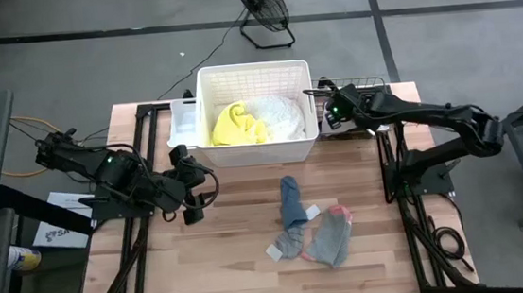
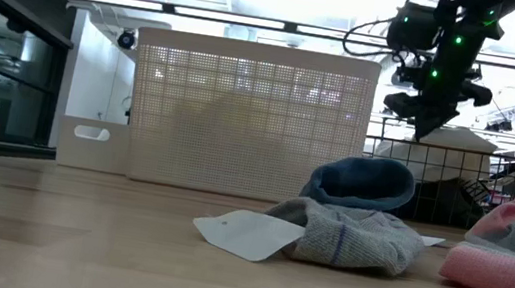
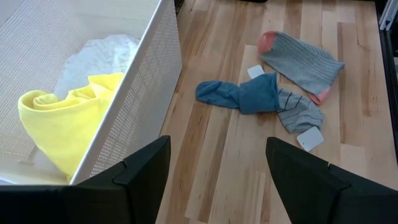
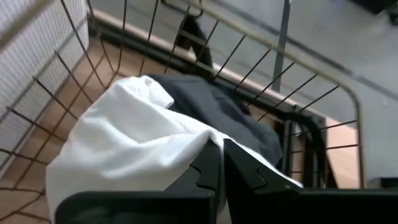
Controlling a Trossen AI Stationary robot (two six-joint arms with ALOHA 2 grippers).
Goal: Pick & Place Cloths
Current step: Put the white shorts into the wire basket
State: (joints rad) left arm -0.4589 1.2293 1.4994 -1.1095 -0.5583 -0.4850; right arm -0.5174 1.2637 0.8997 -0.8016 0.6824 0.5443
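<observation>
The white slatted basket (image 1: 201, 83) at the far side of the tabletop (image 1: 243, 262) already holds a bright yellow cloth (image 1: 236, 125) and a large white cloth (image 1: 280, 116), so part of the job looks done. Three small pieces lie loose on the wood in front of it: a blue cloth (image 1: 291, 201), a grey striped one (image 1: 292, 242) with a paper tag, and a grey one with pink ends (image 1: 331, 236).

The right gripper (image 4: 221, 163) hangs over the wire basket (image 4: 261, 74) beside the white one, its fingers closed on a fold of white cloth (image 4: 130, 149); a dark grey garment (image 4: 230, 118) lies under it.

The left gripper (image 3: 214, 180) waits near the white basket's left corner, fingers spread and empty.

My guess is roughly halfway, with the wire basket's contents and loose pieces left.
</observation>
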